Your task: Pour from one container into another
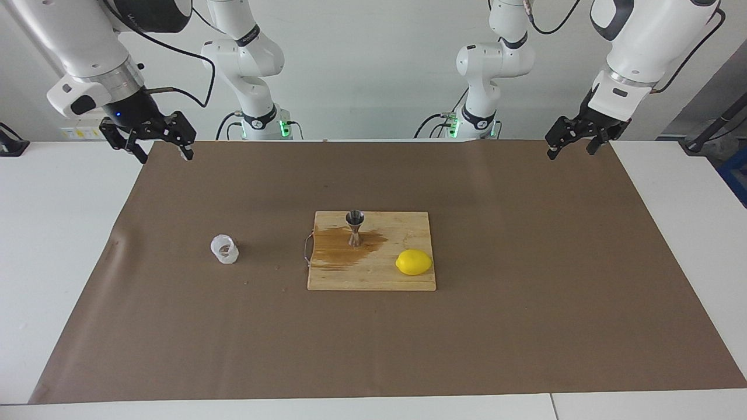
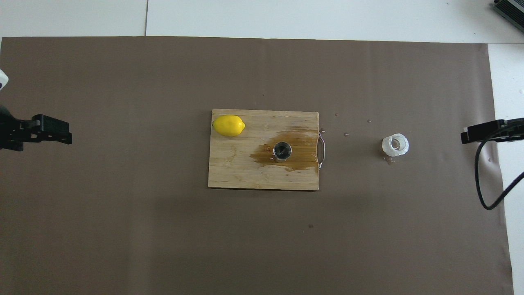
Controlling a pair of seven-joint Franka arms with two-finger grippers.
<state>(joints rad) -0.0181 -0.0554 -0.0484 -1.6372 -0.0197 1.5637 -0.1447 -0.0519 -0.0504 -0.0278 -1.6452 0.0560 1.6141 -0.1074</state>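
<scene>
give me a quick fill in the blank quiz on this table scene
1. The steel jigger stands on the ____ board.
2. The fruit on that board is a ____.
3. The brown puddle spreads around the ____.
4. The plastic cup sits off the board, toward the ____ arm's end.

Missing: cutting; lemon; jigger; right

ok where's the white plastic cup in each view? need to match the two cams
Facing view: white plastic cup stands on the brown paper at mid-height, toward the picture's left, beside the cutting board's handle end.
Overhead view: the cup is at mid-height toward the picture's right, again off the board's handle end.
Shared landmark: the steel jigger on the stained part of the board; the cup sits toward the right arm's end of the table from it.
</scene>
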